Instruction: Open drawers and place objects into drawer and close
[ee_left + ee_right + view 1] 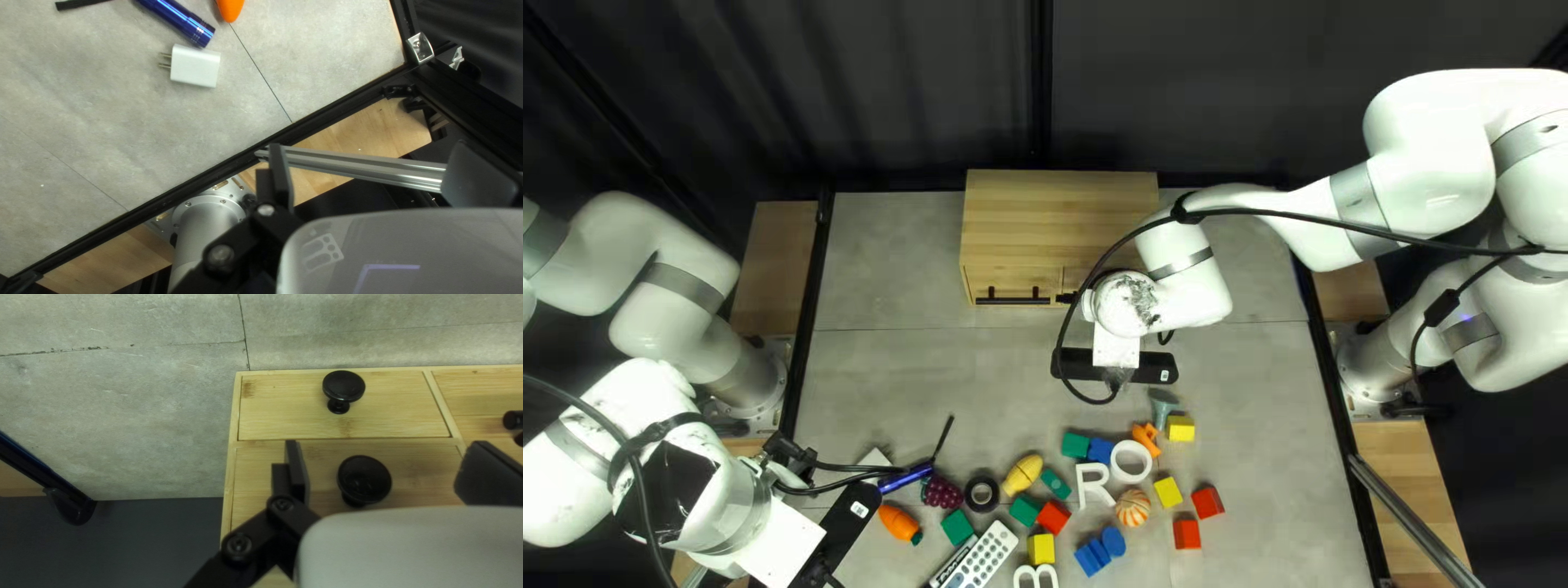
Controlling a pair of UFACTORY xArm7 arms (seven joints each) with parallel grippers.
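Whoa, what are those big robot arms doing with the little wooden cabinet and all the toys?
The right tool is at the front of the wooden cabinet, open, with a round black knob between its fingers but not gripped. That knob's drawer looks shut. The left tool hangs open and empty near the table's left edge. An orange toy carrot, purple grapes and a white letter R lie out on the table.

Curtain [904, 98] dim | tabletop [904, 261] softly lit | glare streak along blue flashlight [182, 23]
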